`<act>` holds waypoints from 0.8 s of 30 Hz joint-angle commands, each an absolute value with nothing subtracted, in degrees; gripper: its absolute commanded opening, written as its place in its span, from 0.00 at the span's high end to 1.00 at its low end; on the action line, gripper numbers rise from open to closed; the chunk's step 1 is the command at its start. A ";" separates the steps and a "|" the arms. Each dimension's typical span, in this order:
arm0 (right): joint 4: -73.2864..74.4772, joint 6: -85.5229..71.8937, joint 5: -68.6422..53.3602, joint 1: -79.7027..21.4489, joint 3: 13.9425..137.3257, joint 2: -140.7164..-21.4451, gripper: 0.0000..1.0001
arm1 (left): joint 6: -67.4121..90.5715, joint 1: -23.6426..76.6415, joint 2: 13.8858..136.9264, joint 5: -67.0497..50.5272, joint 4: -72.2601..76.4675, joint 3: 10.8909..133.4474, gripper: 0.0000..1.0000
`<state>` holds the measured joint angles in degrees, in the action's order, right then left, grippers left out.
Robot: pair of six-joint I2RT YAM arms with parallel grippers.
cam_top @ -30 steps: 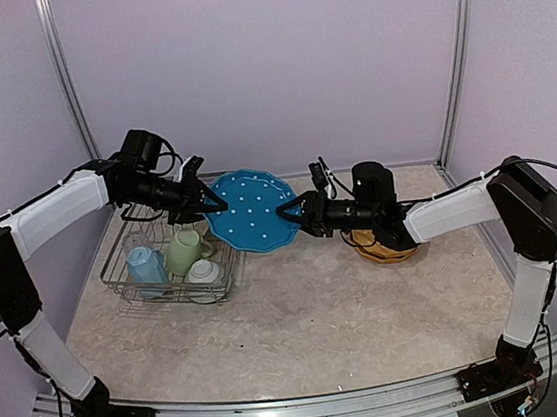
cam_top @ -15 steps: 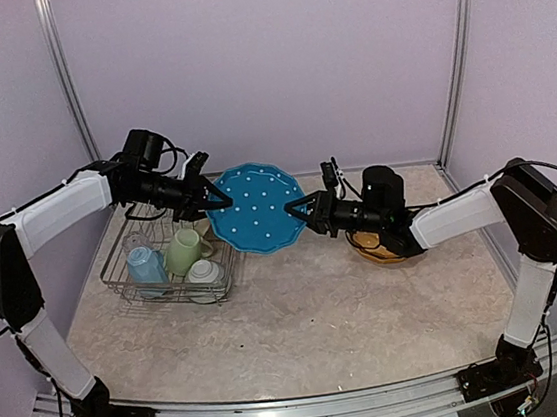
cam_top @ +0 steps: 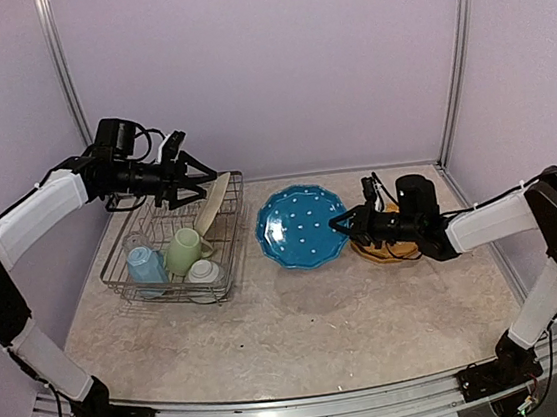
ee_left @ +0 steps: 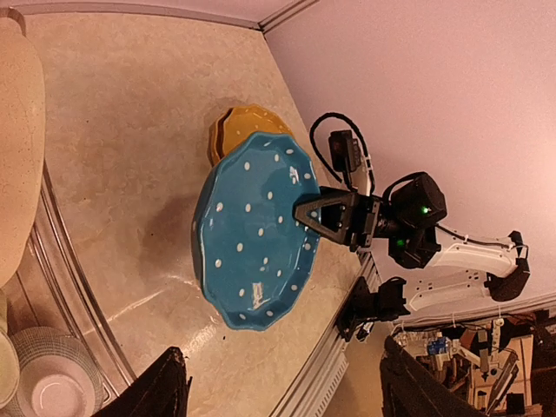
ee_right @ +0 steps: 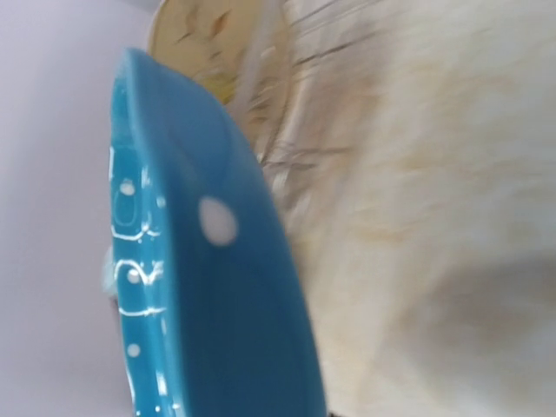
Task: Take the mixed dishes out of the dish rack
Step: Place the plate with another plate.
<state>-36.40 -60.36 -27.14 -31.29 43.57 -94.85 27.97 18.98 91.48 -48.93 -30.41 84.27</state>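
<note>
1. Silver wire dish rack [cam_top: 171, 281] sits on the left side of the speckled table [cam_top: 303, 336].
2. Blue dotted plate [cam_top: 301, 226] hangs tilted above the table, out of the rack, between it and the yellow plates [cam_top: 396, 252].
3. Yellow plates lie stacked on the table at the right, just behind the right gripper [cam_top: 339, 224].
4. Cream plate [cam_top: 213, 204] leans upright in the rack's far right part.
5. Light green mug [cam_top: 185, 249], light blue cup [cam_top: 146, 266] and small white cup [cam_top: 203, 270] sit in the rack's near half.
6. Right gripper is pinched tight on the blue plate's right rim.
7. Left gripper [cam_top: 205, 184] hovers over the rack's far side near the cream plate, jaws spread wide, holding nothing.
</note>
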 commanded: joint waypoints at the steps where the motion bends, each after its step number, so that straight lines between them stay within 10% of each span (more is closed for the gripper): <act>1: -32.64 -55.40 -26.01 -25.40 41.56 -83.79 1.00 | 24.96 18.79 89.33 -45.03 -31.54 83.97 0.28; 10: -3.04 -45.16 -20.83 -9.56 40.11 -68.43 1.00 | 24.26 18.66 88.57 -44.02 -32.39 84.32 0.29; 24: -7.19 -53.97 -20.68 -2.90 41.31 -77.12 1.00 | 23.31 18.75 89.48 -42.19 -33.46 84.70 0.30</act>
